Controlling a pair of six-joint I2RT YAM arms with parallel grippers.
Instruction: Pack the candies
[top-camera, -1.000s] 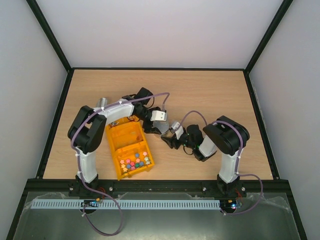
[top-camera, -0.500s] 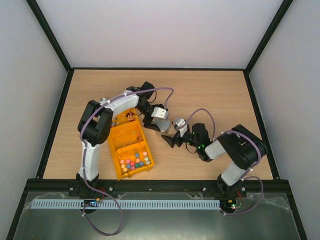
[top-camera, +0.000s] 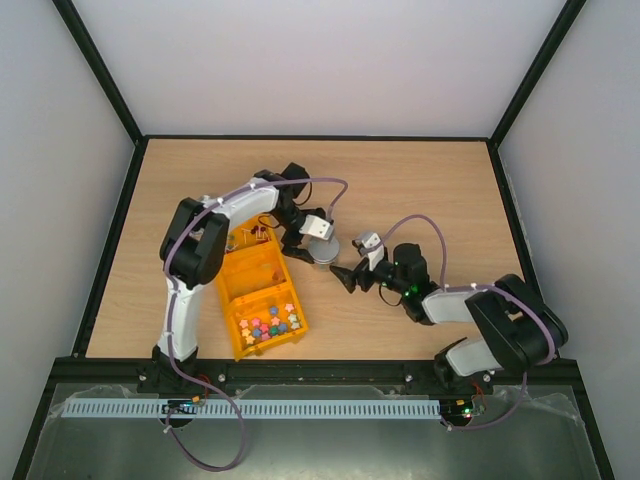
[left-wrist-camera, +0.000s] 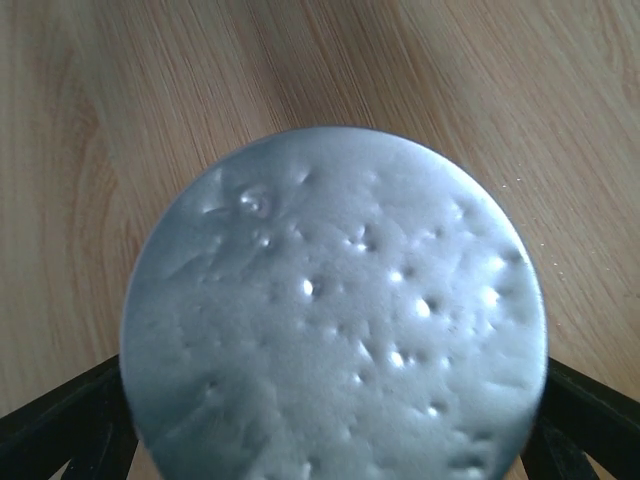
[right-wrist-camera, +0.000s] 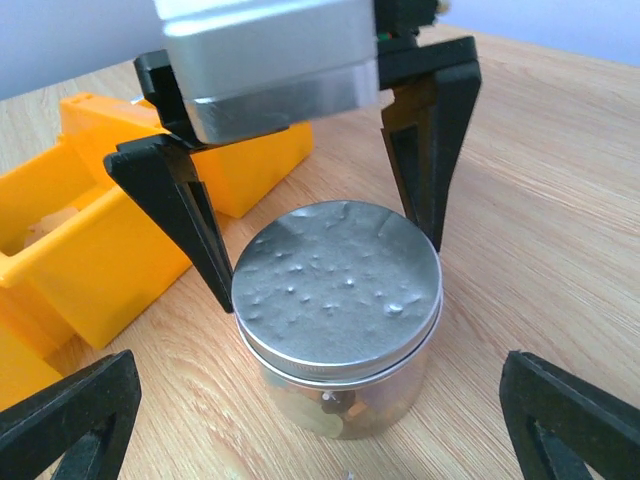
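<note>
Both arms' jaws stand spread over the pale wooden table (top-camera: 430, 190), white walls (top-camera: 320, 60) enclosing it.

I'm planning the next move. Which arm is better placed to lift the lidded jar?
Left. The left gripper hangs open right over the jar, fingers straddling its metal lid. The right gripper, also open, stands off to the side, apart from the jar.

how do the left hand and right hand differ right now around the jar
The left hand reaches down from above, its fingers flanking the lid of the jar; the right hand lies low, short of the jar, nothing between its fingers. Both have fingers spread wide.
</note>
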